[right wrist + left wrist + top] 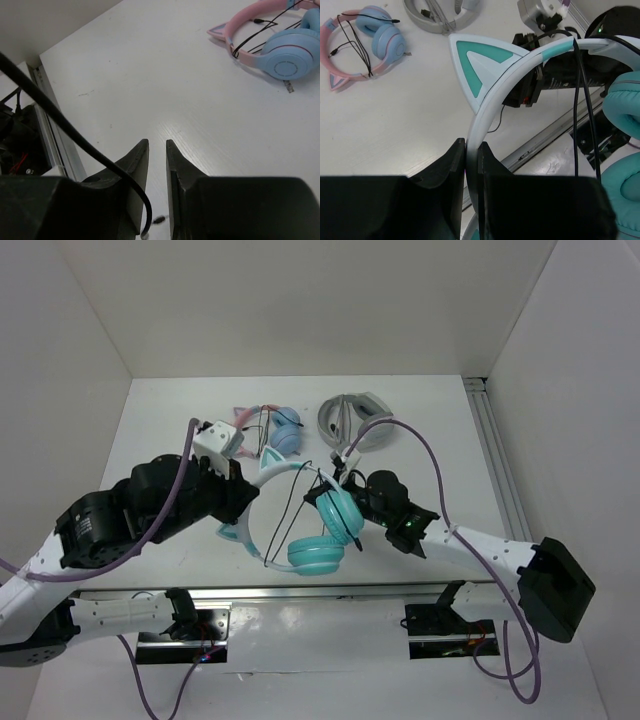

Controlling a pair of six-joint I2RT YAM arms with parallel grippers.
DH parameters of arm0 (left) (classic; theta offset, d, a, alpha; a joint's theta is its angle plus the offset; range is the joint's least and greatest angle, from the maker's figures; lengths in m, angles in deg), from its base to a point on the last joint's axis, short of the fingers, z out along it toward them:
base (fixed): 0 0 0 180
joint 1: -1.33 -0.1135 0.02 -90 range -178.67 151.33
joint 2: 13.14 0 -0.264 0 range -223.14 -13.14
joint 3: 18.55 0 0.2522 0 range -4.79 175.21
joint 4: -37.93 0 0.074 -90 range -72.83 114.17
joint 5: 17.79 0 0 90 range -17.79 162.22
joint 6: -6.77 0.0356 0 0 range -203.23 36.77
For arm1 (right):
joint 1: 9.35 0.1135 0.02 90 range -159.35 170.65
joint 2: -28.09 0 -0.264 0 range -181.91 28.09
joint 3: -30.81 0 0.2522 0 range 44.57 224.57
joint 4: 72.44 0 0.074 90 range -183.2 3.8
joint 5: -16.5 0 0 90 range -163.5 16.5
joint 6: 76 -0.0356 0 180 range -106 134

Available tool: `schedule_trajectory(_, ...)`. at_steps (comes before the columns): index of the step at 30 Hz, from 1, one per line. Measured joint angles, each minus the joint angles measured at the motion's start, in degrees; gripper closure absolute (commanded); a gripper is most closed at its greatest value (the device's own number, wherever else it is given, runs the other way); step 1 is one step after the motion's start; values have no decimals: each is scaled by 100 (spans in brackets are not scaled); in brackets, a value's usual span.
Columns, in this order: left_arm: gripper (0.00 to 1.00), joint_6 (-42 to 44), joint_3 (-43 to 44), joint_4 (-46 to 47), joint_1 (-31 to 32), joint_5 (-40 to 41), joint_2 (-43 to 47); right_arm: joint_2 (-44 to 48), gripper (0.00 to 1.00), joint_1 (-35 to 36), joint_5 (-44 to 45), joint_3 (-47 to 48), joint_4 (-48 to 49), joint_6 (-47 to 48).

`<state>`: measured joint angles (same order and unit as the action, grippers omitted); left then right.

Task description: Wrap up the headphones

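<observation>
- The headphones [335,515], teal with a pale band and cat ears, are at the middle of the near side of the table [170,420], between your two arms. They look raised off the surface, though the view from above does not settle it.
- Your left claw [471,155] is clamped on the pale band just below one cat ear. This grip probably steadies the headphones so the cable can be wound around them.
- The thin black cable [283,525] hangs in a loose loop from the band down past the ear cups. It is not yet wrapped tight.
- Your right claw [157,150] has its fingers a narrow gap apart, with bare table showing between them. The cable lies across the outside of one finger, draped rather than pinched.
- The left wrist and overhead views both show the clamp on the band, and only the right wrist view shows the empty gap. The overhead view alone shows both arms meeting at the headphones.
- Farther back lie a pink and blue pair [275,430] and a grey pair [350,418], apart from the work.
</observation>
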<state>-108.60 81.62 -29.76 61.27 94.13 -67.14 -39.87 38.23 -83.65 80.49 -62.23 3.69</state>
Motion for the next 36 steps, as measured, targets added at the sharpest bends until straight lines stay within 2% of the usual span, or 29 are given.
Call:
schedule_trajectory(7,100,-236,0,260,0,531,168,-393,71,-22,-295,-470,710,-363)
schedule_trajectory(13,100,-343,-48,487,0,916,431,-649,59,-20,-428,-815,1108,-590)
schedule_trajectory(21,100,-345,-50,560,0,1056,420,-776,58,4,-424,-905,1436,-662)
schedule_trajectory(26,100,-345,-55,562,0,1049,358,-935,42,79,-238,-905,1499,-682)
schedule_trajectory(29,100,-348,-55,562,0,1051,358,-940,39,120,-205,-887,1506,-649)
schedule_trajectory(32,100,-354,-55,562,0,1049,358,-940,18,131,-151,-828,1495,-601)
schedule_trajectory(36,100,-380,-52,562,0,1014,358,-966,17,131,-98,-592,1486,-481)
